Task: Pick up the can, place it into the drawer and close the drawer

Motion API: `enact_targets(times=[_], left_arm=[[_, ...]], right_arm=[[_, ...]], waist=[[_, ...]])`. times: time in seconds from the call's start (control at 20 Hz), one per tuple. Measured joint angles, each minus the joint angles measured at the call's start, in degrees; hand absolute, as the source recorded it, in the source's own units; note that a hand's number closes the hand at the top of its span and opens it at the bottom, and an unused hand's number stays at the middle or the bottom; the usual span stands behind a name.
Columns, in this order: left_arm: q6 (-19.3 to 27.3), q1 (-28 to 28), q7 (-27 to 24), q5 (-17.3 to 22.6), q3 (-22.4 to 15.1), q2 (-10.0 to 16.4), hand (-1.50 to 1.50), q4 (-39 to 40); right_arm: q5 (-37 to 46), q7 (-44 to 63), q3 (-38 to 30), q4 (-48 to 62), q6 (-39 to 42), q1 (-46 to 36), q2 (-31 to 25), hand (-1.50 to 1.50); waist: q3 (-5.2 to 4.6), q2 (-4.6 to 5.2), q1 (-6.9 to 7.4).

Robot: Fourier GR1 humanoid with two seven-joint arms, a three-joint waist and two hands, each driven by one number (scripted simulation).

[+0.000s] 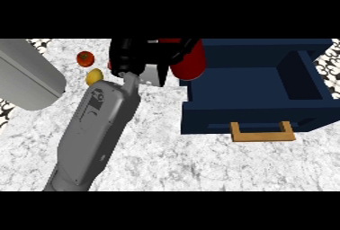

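A dark red can (pixel 190 65) is upright at the back, right at the left rear corner of the open navy drawer (pixel 199 117). My left hand (pixel 138 56) is shut on the can from its left side, with black fingers wrapped across its top. The grey forearm runs up to it from the lower left. The hand hides much of the can. The drawer is pulled out toward me and its tan handle (pixel 262 133) faces front. Nothing shows on the visible dark floor of the drawer. My right hand does not show.
A small red round fruit (pixel 85 58) and a yellow one (pixel 93 77) lie on the speckled counter (pixel 199 166) left of the hand. A large grey rounded shape (pixel 26 76) fills the upper left edge.
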Motion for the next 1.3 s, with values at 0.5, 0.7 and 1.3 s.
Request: enact_targets(times=[0.5,0.7,1.3], left_arm=[[4.6,-13.6,-5.1,5.5,-1.7,0.0,1.50,15.9],[6.6,-18.1,-6.5,9.0,-4.0,0.0,1.50,20.9],[11.4,-27.3,-11.4,21.7,-12.5,-0.1,1.50,32.7]], right_arm=[[1.5,1.7,1.4,-1.7,-1.5,-1.8,1.0,-1.50],[2.1,0.8,1.3,-0.5,-0.7,-2.3,1.2,-1.50],[3.6,1.6,3.0,-0.9,-1.7,-3.9,0.4,-1.50]], waist=[[0.01,0.21,-0.78],[0.03,0.24,-1.05],[0.07,0.52,-2.44]])
